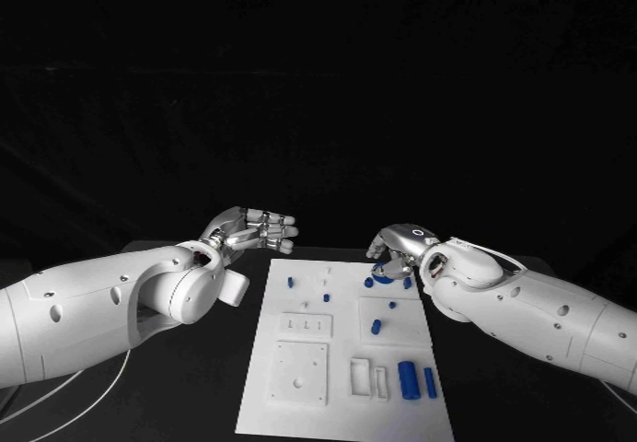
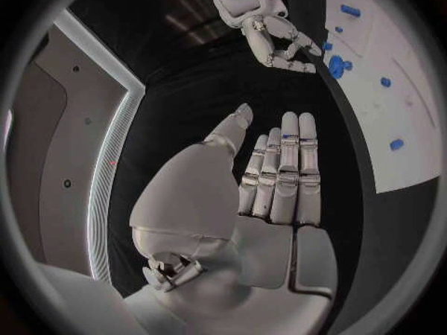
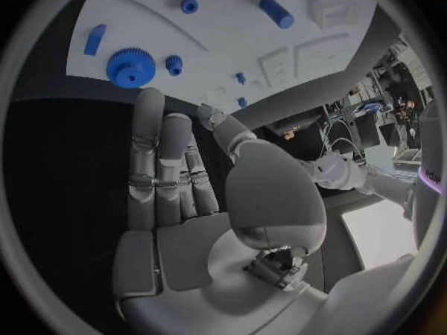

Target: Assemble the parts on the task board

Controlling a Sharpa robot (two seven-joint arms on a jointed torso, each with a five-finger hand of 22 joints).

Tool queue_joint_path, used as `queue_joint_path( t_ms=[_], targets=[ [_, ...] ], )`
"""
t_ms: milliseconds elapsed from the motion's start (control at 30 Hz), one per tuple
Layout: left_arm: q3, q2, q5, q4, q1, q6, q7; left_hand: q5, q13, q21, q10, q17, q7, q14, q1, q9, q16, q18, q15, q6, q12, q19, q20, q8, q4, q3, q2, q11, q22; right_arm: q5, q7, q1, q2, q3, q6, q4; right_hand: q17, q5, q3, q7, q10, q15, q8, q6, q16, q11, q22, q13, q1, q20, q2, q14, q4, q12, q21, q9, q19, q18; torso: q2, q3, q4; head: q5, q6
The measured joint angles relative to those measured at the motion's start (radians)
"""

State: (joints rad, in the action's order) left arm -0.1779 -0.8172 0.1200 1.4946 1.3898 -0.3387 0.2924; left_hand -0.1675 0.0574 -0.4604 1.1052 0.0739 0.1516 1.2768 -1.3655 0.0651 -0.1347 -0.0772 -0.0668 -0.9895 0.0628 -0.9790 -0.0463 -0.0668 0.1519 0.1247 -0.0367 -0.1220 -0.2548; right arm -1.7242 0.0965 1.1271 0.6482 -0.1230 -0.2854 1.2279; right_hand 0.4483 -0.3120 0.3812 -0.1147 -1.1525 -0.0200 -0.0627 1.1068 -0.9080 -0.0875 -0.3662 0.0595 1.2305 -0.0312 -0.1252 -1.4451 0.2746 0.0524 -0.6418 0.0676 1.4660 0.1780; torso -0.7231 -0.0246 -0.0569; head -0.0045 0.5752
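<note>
The white task board (image 1: 303,343) lies in the middle of the black table. A blue gear (image 1: 385,273) sits at its far right corner, with small blue pegs (image 1: 330,297) and a short blue pin (image 1: 377,325) further in. Two blue cylinders (image 1: 409,379) lie near the front right. My right hand (image 1: 399,245) hovers over the gear (image 3: 130,67), fingers stretched toward it and holding nothing. My left hand (image 1: 252,230) is raised beside the board's far left corner, palm (image 2: 279,201) flat and empty. The left wrist view shows the right hand (image 2: 275,41) just above the gear (image 2: 335,65).
White raised blocks and frames (image 1: 300,373) occupy the board's near half. Black table (image 1: 199,405) surrounds the board on both sides. A thin white cable (image 1: 80,396) curves under my left arm.
</note>
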Motion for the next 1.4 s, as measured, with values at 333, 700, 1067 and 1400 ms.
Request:
queue_joint_path(
  t_ms=[333,700,1067,1400],
  targets=[
    [0.003,-0.002,0.009,0.008,0.005,0.001,-0.004,0.0,0.0,0.004,-0.021,0.001,0.007,0.004,0.0,0.0,0.0,0.0,-0.004,0.014,0.0,-0.004,-0.004,0.0,-0.005,-0.025,0.0,-0.014,0.014,-0.076,0.036,0.0,-0.023,0.005,0.015,-0.021,-0.006,0.053,0.004,-0.003,0.018,0.007,0.0,-0.003,0.0,-0.003,-0.016,0.0,0.016,0.001,-0.008,0.001,-0.004,0.0,0.006,0.0,-0.001,0.0,-0.022,-0.0033,-0.0076,-0.009,-0.002],
    [0.005,-0.005,0.014,0.014,0.008,0.001,-0.007,0.0,0.001,0.004,-0.039,0.001,0.007,0.007,-0.004,0.0,0.0,0.0,-0.007,0.014,0.0,-0.008,-0.007,0.0,-0.01,-0.029,0.004,-0.014,0.02,-0.125,0.057,-0.002,-0.034,0.009,0.034,-0.037,-0.017,0.072,0.026,-0.003,0.018,0.007,0.0,-0.003,0.0,-0.003,-0.03,0.0,0.03,0.005,-0.022,0.001,-0.015,0.0,0.024,0.0,0.002,0.0,-0.043,-0.0052,-0.0095,-0.006,0.007],
    [0.005,-0.007,0.018,0.014,0.009,0.001,-0.009,0.0,0.001,0.004,-0.039,0.002,0.007,0.007,-0.009,0.0,0.0,0.0,-0.007,0.014,0.0,-0.008,-0.007,0.0,-0.014,-0.033,-0.001,-0.014,0.023,-0.14,0.061,-0.008,-0.036,0.011,0.051,-0.043,-0.02,0.072,0.067,-0.003,0.018,0.007,0.0,-0.003,0.0,-0.003,-0.052,0.0,0.03,0.005,-0.023,0.001,-0.014,0.0,0.037,0.0,0.002,0.0,-0.056,-0.0071,-0.0127,-0.009,0.008],
    [0.006,-0.008,0.019,0.014,0.009,0.002,-0.01,0.0,0.001,0.004,-0.039,0.002,0.007,0.007,-0.009,0.0,0.0,0.0,-0.007,0.014,0.0,-0.007,-0.007,0.0,-0.014,-0.033,-0.001,-0.014,0.026,-0.146,0.061,-0.009,-0.038,0.011,0.069,-0.046,-0.018,0.088,0.117,-0.004,0.007,0.006,0.0,0.004,0.0,0.0,-0.078,0.0,0.025,0.005,-0.027,0.001,-0.008,0.0,0.038,0.0,0.002,0.0,-0.064,-0.0085,-0.015,-0.012,0.003]
  ],
)
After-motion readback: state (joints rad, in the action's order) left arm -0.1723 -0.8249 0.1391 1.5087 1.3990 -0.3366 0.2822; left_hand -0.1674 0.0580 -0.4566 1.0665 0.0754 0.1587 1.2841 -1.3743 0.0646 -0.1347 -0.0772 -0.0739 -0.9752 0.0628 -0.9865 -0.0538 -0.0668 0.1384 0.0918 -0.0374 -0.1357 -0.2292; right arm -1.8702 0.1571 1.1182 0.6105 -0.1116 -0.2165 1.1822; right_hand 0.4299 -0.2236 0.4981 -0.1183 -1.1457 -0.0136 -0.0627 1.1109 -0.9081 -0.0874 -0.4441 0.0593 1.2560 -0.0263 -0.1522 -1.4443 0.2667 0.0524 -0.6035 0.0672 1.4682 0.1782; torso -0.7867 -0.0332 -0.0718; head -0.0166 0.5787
